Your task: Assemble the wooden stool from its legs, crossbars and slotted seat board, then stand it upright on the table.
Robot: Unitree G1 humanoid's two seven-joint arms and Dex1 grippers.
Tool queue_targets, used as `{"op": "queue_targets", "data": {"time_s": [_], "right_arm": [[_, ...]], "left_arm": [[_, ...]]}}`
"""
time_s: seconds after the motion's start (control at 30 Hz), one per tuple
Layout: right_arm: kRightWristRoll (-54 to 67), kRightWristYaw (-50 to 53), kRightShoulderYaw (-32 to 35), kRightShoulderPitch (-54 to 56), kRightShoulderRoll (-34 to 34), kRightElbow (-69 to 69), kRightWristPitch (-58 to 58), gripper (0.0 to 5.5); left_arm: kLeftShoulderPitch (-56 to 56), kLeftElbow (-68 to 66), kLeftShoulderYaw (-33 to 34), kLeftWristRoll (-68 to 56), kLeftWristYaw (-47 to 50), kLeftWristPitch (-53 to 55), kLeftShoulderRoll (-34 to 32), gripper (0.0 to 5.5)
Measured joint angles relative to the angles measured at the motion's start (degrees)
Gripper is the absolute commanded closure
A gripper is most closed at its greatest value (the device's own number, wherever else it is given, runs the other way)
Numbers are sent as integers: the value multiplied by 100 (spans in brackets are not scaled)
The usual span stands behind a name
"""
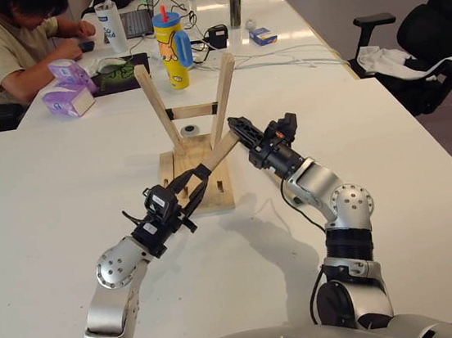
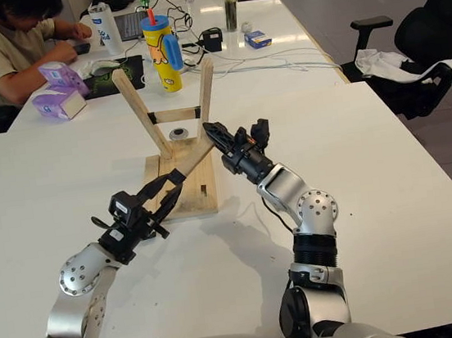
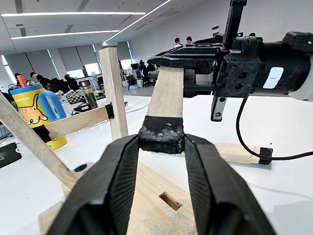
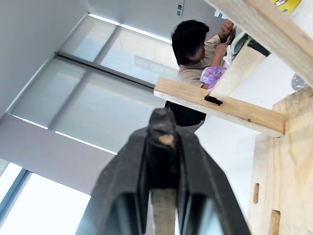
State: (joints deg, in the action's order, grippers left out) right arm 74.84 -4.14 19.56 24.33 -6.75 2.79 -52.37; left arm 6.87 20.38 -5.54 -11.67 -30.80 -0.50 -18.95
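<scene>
Lower centre, the left gripper clamps the black-capped end of a loose stool crossbar; the right gripper grips its other end. Beyond, the slotted seat board lies flat mid-frame on the white table, an office chair upper right.

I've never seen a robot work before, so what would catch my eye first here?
The left pincer and right pincer each clamp one end of a loose crossbar, holding it slanted over the flat board. On the board's far side two standing legs already rise, splayed apart and joined by a crossbar. Behind them stands a bright yellow cup.
</scene>
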Motion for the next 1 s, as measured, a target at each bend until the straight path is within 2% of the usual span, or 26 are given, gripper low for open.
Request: {"op": "queue_targets", "data": {"time_s": [0.17,0.2,0.4,0.57,0.7,0.8,1.0], "right_arm": [[0,7,-22,0,21,2,8,503],[1,7,-22,0,22,2,14,503],[-105,-119,-25,-3,87,-49,299,504],[-1185,-481,-268,-57,667,-138,873,504],[-2408,-953,-410,-47,1563,-184,1667,504],[-3201,-1397,-611,10,1989,197,2266,504],[-4157,-1999,-1029,167,1913,1294,3241,504]], "left_arm": [[-16,-95,8,-20,-37,-78,1,410],[-29,-113,13,-48,-46,-80,4,374],[-86,-201,311,-870,3,385,217,302],[-350,-315,684,-1504,181,697,429,234],[-786,-1142,1387,-1765,364,760,398,232],[-1115,-1322,1409,-1774,384,755,463,232],[-1329,-1409,1206,-1627,445,679,752,232]]}}
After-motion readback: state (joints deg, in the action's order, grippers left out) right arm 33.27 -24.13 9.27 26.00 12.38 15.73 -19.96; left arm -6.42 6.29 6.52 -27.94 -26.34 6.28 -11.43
